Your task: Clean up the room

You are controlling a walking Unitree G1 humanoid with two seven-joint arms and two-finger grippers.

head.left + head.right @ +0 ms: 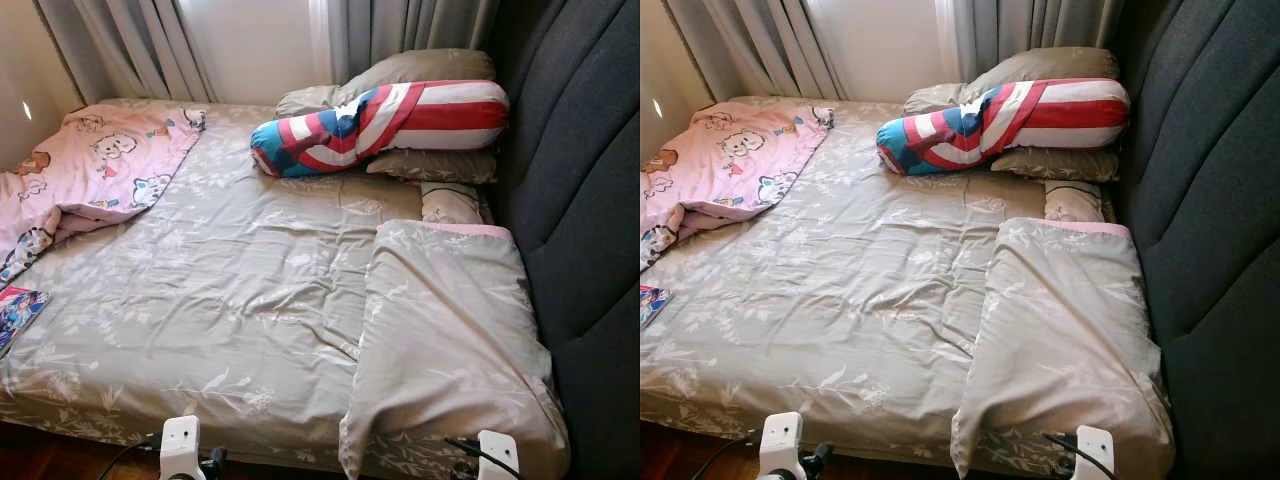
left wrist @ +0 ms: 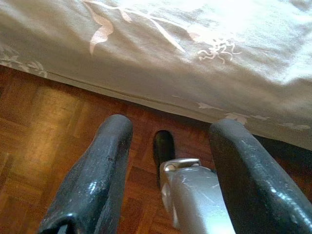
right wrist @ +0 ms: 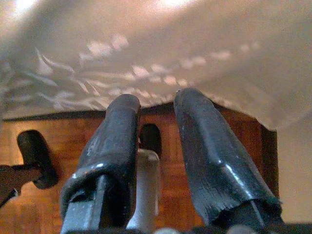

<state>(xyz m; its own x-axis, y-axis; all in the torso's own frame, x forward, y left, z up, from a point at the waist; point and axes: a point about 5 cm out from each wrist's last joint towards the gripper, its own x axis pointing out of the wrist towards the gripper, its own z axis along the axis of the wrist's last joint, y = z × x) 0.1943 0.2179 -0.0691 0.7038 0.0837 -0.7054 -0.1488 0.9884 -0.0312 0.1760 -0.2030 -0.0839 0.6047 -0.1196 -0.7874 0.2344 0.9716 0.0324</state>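
- Left gripper (image 2: 168,170): two glossy black fingers spread wide with nothing between them, hanging low over the wooden parquet floor (image 2: 44,146), just short of the bed's draped edge.
- Right gripper (image 3: 156,146): fingers a narrow gap apart, holding nothing, pointed at the hanging hem of the folded quilt and the floor beneath it.
- Bed (image 1: 230,300): covered by a taupe sheet with a pale leaf-and-branch print; cloth soft and creased, with shallow wrinkles across the middle.
- Folded quilt (image 1: 450,340): same taupe leaf fabric, thick and padded, a pink lining showing at its far edge; lies on the bed's right side against the headboard, its near end drooping over the bed edge.
- Headboard (image 1: 585,200): dark grey upholstery in wide padded vertical channels, along the right.
- Bolster (image 1: 385,125): long cylinder, smooth cloth in red and white stripes with blue, resting across flat taupe pillows (image 1: 430,165) at the far right corner.
- Pink blanket (image 1: 95,170): cartoon-animal print, rumpled, heaped at the far left of the bed.
- Colourful printed item (image 1: 15,310) at the bed's left edge; too cropped to identify.
- Grey curtains (image 1: 130,45): pleated, hanging behind the bed.
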